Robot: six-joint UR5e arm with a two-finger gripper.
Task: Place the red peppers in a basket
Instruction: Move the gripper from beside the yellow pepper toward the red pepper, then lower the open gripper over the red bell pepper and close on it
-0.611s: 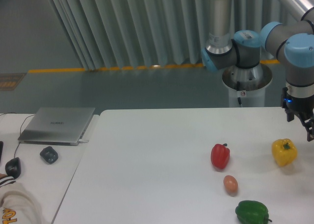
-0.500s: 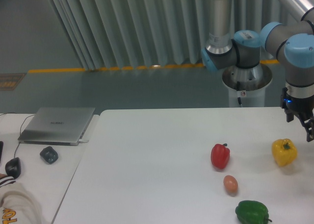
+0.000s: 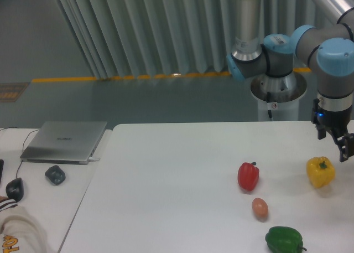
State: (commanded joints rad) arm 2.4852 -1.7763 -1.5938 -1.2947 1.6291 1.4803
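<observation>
Camera view puts your fingers [image 3: 338, 145] high at the right edge of the bench [image 3: 166, 181], hanging just above and a little behind the yellow pepper [image 3: 321, 171], not over your target. The red pepper [image 3: 248, 176] stands upright well off to the side of the fingers, toward the middle of the bench, with the brown egg [image 3: 260, 207] just in front of it and the green pepper [image 3: 284, 239] nearer the front edge. To do the approach well, I would carry the fingers across until they sit squarely above the red pepper, then descend straddling its body below the stem, keeping clear of the egg. The fingers touch nothing and hold nothing; they look parted (only partly visible at the frame edge, so how wide I cannot tell). No basket shows anywhere.
</observation>
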